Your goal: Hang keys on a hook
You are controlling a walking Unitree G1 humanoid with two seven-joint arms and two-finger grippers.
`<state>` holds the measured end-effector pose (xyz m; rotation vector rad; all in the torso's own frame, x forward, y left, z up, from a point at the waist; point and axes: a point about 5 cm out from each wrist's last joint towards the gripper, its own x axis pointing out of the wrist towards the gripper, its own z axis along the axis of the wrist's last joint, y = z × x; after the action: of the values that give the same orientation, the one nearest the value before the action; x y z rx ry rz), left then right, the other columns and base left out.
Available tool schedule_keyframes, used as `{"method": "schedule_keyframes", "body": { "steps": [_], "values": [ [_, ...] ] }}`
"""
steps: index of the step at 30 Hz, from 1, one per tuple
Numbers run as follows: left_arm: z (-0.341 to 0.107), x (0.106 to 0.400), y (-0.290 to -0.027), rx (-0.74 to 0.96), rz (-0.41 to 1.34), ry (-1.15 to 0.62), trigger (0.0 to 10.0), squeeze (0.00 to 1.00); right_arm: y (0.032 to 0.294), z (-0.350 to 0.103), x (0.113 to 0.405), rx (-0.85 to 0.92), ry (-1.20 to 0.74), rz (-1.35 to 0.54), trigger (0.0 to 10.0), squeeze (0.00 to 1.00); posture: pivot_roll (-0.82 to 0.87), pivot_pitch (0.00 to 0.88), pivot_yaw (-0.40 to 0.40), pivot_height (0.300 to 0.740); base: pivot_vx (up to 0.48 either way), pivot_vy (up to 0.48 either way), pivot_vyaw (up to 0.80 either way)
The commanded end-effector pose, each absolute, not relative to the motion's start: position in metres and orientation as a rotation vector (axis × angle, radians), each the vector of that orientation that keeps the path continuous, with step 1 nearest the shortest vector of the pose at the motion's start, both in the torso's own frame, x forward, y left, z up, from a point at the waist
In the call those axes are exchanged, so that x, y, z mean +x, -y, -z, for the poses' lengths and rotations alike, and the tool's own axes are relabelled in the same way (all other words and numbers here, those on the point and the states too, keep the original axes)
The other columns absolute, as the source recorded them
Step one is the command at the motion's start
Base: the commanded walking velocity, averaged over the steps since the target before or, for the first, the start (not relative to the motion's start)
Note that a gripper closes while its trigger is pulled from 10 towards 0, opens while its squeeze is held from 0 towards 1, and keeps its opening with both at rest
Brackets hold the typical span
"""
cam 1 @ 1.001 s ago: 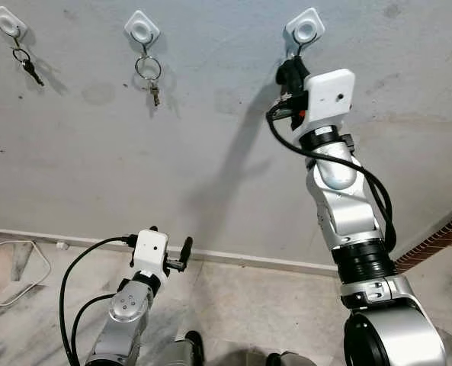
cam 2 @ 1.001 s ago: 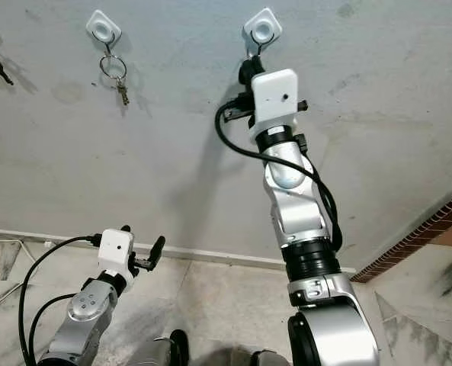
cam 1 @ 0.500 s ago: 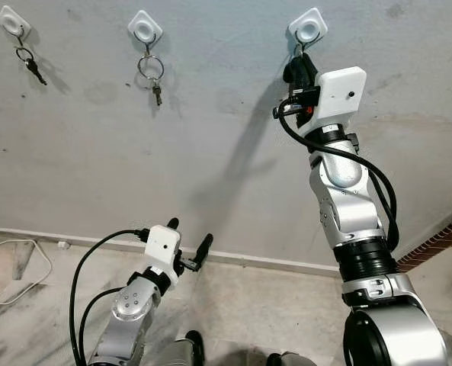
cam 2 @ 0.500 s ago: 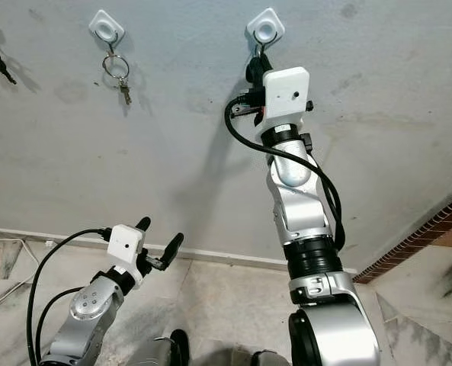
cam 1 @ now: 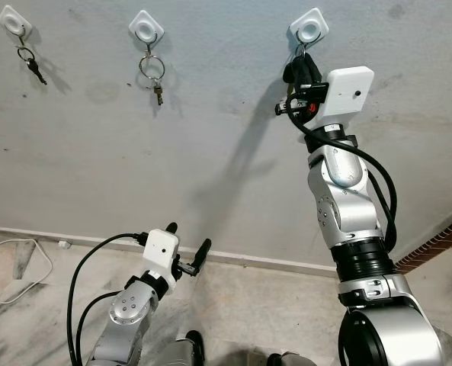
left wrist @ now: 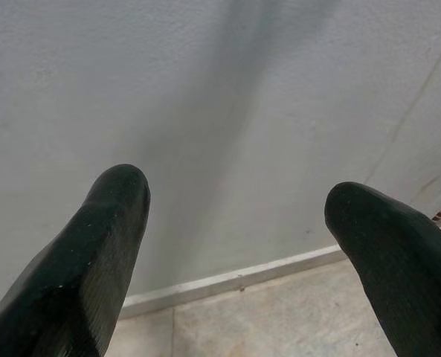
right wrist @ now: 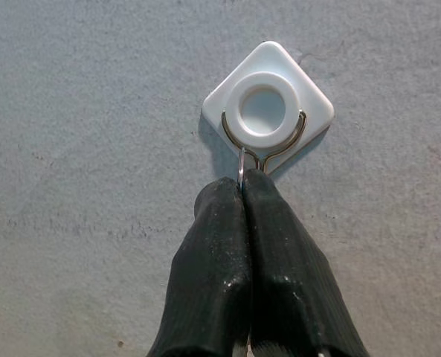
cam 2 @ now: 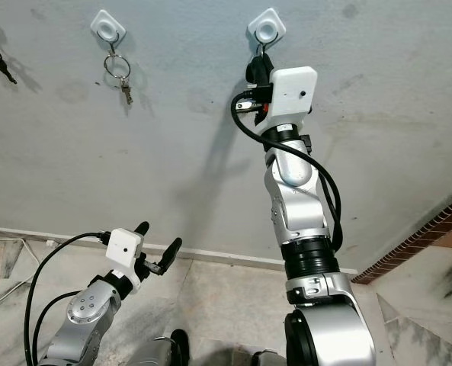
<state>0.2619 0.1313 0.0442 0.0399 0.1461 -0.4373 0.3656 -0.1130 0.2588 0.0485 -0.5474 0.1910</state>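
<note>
Your right arm has stayed nearly still over the last second, holding the right gripper [right wrist: 242,195] right up under the hook [right wrist: 267,111]. Its fingers are pressed together on the thin key ring [right wrist: 240,169], whose top now sits just beside the hook's wire, so hanging looks nearly ready though the ring does not yet seem threaded on. Your left gripper [cam 1: 187,244] has risen slightly, spread and empty, low near the floor [cam 1: 248,297].

A home entryway or hallway: white key hooks [cam 1: 146,27] on a plastered wall [cam 1: 96,145], stone-tiled floor [cam 1: 271,305].
</note>
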Motion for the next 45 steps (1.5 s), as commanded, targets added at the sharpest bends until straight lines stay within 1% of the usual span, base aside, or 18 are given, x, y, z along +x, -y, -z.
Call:
{"method": "schedule_keyframes", "body": {
  "steps": [1, 11, 13, 14, 17, 22, 27, 28, 37, 45],
  "values": [
    [-0.039, 0.258, -0.136, 0.057, 0.439, -0.174, 10.0, 0.0, 0.126, -0.26, 0.367, 0.091, 0.541, -0.134, 10.0, 0.0, 0.01, 0.19, 0.066, 0.74, 0.0, 0.0, 0.0],
    [-0.038, 0.259, -0.138, 0.065, 0.441, -0.18, 10.0, 0.0, 0.131, -0.256, 0.368, 0.152, 0.518, -0.115, 10.0, 0.0, 0.01, 0.187, 0.071, 0.74, 0.0, 0.0, 0.0],
    [-0.038, 0.258, -0.137, 0.065, 0.441, -0.181, 10.0, 0.0, 0.131, -0.257, 0.367, 0.137, 0.522, -0.117, 10.0, 0.0, 0.01, 0.186, 0.071, 0.74, 0.0, 0.0, 0.0],
    [-0.038, 0.259, -0.137, 0.066, 0.443, -0.18, 10.0, 0.0, 0.128, -0.261, 0.366, 0.087, 0.546, -0.132, 10.0, 0.0, 0.01, 0.185, 0.072, 0.74, 0.0, 0.0, 0.0],
    [-0.039, 0.26, -0.136, 0.068, 0.446, -0.177, 10.0, 0.0, 0.121, -0.268, 0.362, 0.023, 0.585, -0.159, 10.0, 0.0, 0.01, 0.184, 0.074, 0.74, 0.0, 0.0, 0.0],
    [-0.04, 0.26, -0.135, 0.068, 0.447, -0.176, 10.0, 0.0, 0.117, -0.276, 0.358, -0.032, 0.631, -0.172, 10.0, 0.0, 0.01, 0.185, 0.074, 0.74, 0.0, 0.0, 0.0],
    [-0.039, 0.26, -0.135, 0.068, 0.447, -0.177, 10.0, 0.0, 0.112, -0.275, 0.353, -0.091, 0.645, -0.202, 10.0, 0.0, 0.01, 0.187, 0.072, 0.74, 0.0, 0.0, 0.0],
    [-0.039, 0.26, -0.135, 0.067, 0.446, -0.178, 10.0, 0.0, 0.109, -0.272, 0.35, -0.125, 0.647, -0.217, 10.0, 0.0, 0.01, 0.188, 0.072, 0.74, 0.0, 0.0, 0.0],
    [-0.038, 0.259, -0.136, 0.068, 0.444, -0.181, 10.0, 0.0, 0.103, -0.262, 0.34, -0.176, 0.637, -0.258, 10.0, 0.0, 0.01, 0.188, 0.076, 0.74, 0.0, 0.0, 0.0],
    [-0.039, 0.26, -0.135, 0.071, 0.453, -0.181, 10.0, 0.0, 0.111, -0.258, 0.34, -0.148, 0.608, -0.227, 10.0, 0.0, 0.0, 0.189, 0.083, 0.74, 0.0, 0.0, 0.0]
  ]
}}
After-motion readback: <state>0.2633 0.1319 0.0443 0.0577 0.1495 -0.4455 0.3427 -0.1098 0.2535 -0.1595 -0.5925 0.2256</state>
